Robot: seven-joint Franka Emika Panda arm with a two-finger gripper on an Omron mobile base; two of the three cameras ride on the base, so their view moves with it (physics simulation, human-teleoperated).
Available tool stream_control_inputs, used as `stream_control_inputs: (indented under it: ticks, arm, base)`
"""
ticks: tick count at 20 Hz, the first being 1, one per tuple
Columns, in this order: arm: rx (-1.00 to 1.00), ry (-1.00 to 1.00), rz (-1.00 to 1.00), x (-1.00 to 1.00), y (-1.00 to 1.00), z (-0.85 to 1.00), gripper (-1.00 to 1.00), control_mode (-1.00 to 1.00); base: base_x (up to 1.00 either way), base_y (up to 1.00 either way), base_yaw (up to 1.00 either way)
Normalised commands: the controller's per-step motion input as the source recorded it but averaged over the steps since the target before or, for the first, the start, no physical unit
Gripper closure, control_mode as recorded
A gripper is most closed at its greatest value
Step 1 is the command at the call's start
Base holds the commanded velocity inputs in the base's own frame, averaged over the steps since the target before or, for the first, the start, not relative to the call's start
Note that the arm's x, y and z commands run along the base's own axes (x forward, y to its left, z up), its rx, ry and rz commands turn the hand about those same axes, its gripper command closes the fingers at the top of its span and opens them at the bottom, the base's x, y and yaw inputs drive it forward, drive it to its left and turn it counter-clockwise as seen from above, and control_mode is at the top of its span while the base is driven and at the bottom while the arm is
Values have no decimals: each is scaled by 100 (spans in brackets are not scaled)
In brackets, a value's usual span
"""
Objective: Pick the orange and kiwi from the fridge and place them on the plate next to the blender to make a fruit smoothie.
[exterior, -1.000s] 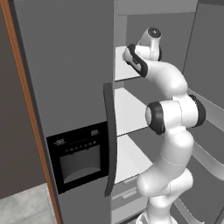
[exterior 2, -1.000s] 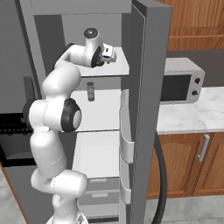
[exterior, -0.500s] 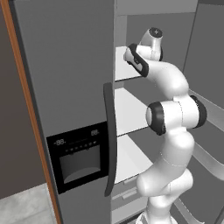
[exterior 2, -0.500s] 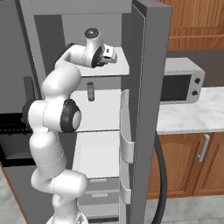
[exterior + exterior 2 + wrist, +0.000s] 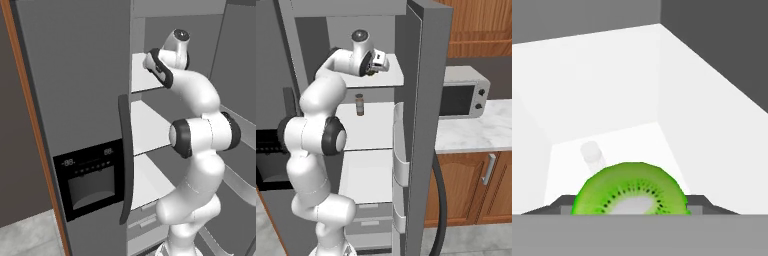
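The fridge (image 5: pixel 75 100) stands with its right door (image 5: pixel 423 100) swung open, and my arm reaches onto the top white shelf (image 5: pixel 391 80). My gripper (image 5: pixel 377 64) sits just over that shelf. In the hand view the kiwi (image 5: pixel 631 192), a bright green half with a pale core and dark seeds, faces the camera, with my gripper (image 5: pixel 632 206) shut on it. Its cut face is tilted up from the shelf floor. The orange, the plate and the blender are out of view.
A small brown jar (image 5: pixel 359 105) stands on the middle shelf below my hand. In the hand view it shows as a pale cylinder (image 5: pixel 592 154) through the top shelf. A microwave (image 5: pixel 461 95) sits on the marble counter (image 5: pixel 476 132) right of the fridge.
The jaws have closed from wide open onto the kiwi. The arm has stayed almost where it was at the top shelf.
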Motion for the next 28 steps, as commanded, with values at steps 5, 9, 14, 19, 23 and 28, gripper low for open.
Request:
stream_control_inputs:
  ticks: [5,9,14,19,23,28]
  arm:
    - [0,-28,0,-94,-3,9,100,-100]
    - [0,-43,0,-100,-1,16,100,-100]
    - [0,-32,0,-100,-10,47,100,-100]
    - [0,-9,-2,-100,-20,71,100,-100]
    - [0,4,-4,-100,-18,50,100,-100]
    - [0,15,-3,-100,-7,4,100,-100]
  base:
    - [0,0,0]
    - [0,0,0]
    - [0,0,0]
    - [0,0,0]
    - [0,0,0]
    - [0,0,0]
